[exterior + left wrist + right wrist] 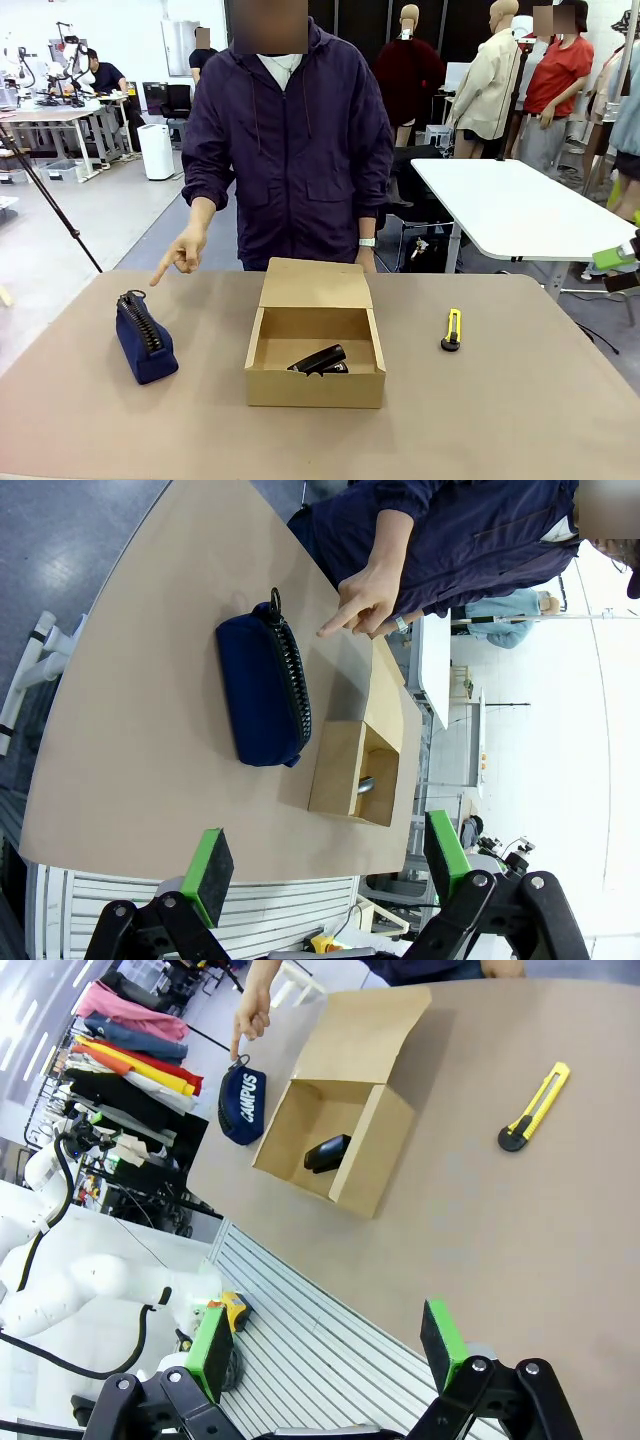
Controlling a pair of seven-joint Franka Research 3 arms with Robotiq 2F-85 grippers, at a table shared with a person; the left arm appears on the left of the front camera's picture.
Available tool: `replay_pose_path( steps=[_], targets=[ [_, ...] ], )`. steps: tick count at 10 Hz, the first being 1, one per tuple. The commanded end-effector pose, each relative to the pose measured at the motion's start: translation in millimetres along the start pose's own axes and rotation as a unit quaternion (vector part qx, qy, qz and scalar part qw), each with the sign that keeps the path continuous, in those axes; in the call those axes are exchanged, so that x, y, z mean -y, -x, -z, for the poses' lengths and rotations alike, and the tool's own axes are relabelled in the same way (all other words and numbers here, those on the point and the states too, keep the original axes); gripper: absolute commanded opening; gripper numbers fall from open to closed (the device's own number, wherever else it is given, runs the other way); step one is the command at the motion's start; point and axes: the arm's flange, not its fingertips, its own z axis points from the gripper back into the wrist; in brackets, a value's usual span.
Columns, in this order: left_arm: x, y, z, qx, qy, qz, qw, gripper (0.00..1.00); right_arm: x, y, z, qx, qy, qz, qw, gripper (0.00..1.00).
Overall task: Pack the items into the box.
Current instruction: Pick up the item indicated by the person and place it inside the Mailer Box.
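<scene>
The brown cardboard box (314, 360) stands open mid-table with its flap lid back; the black stapler-like tool (318, 360) lies inside. The navy zip pouch (145, 337) lies to its left, and a person's finger (158, 278) points down at it. The yellow-and-black utility knife (452, 329) rests to the right of the box. My left gripper (325, 865) is open, held high over the table's near edge, facing the pouch (262, 690) and box (355, 775). My right gripper (330, 1345) is open too, above the near edge, with box (340, 1130), pouch (243, 1105) and knife (535, 1108) ahead.
The person in a dark purple jacket (290, 140) stands at the far side of the table (520, 400). A white table (520, 205) stands behind at right. A green-padded part of my right arm (618, 258) shows at the picture's right edge.
</scene>
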Motion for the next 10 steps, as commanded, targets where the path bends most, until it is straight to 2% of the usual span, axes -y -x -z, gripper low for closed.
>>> replay_pose_path(
  steps=[1,3,4,5,6,7,8,9,10],
  targets=[
    [-1,0,0,0.003,0.011,0.007,1.0,1.0,0,-3,-3,-0.004,-0.001,-0.004,1.0,1.0],
    [0,0,0,0.0,0.0,0.0,1.0,1.0,0,-3,-3,-0.004,-0.001,-0.004,1.0,1.0],
    [55,-4,18,-0.006,-0.097,0.005,0.995,1.0,0,-3,-3,-0.004,-0.001,-0.004,1.0,1.0],
    [103,-8,45,-0.033,-0.15,0.052,0.987,1.0,0,-3,-3,-0.004,-0.001,-0.004,1.0,1.0],
    [151,-14,90,-0.089,-0.192,0.109,0.971,1.0,0,-3,-3,-0.004,-0.001,-0.004,1.0,1.0],
    [182,-17,130,-0.131,-0.232,0.15,0.952,1.0,0,-3,-3,-0.004,-0.001,-0.004,1.0,1.0],
    [205,-12,167,-0.124,-0.294,0.169,0.933,1.0,0,-3,-3,-0.004,-0.001,-0.004,1.0,1.0],
    [227,1,214,-0.15,-0.356,0.216,0.897,1.0,0,-3,-3,-0.004,-0.001,-0.004,1.0,1.0],
    [237,18,259,-0.161,-0.439,0.243,0.85,1.0,0,-3,-3,-0.004,-0.001,-0.004,1.0,1.0]
  ],
)
